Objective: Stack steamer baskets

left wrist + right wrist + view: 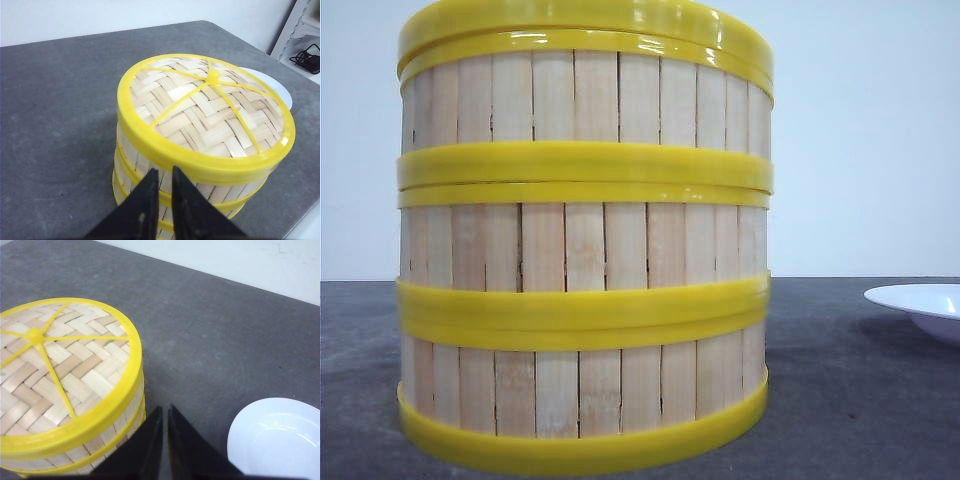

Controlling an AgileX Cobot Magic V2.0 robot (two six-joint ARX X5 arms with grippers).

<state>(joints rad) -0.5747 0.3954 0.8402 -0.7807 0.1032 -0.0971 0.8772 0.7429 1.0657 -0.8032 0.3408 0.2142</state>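
Standing stacked: three slatted, glossy yellow-rimmed steamer baskets (582,240), woven lid (207,107) on top; both jaws nearly together, empty

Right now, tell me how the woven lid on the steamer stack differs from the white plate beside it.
The woven lid is pale bamboo weave with a yellow rim and spokes; the white plate is plain, smooth and glossy. The lid sits on top of the stacked steamer baskets; the plate rests directly on the grey table, to the stack's right. The lid's top looks nearly flat; the plate dips into a shallow bowl. Both are round.
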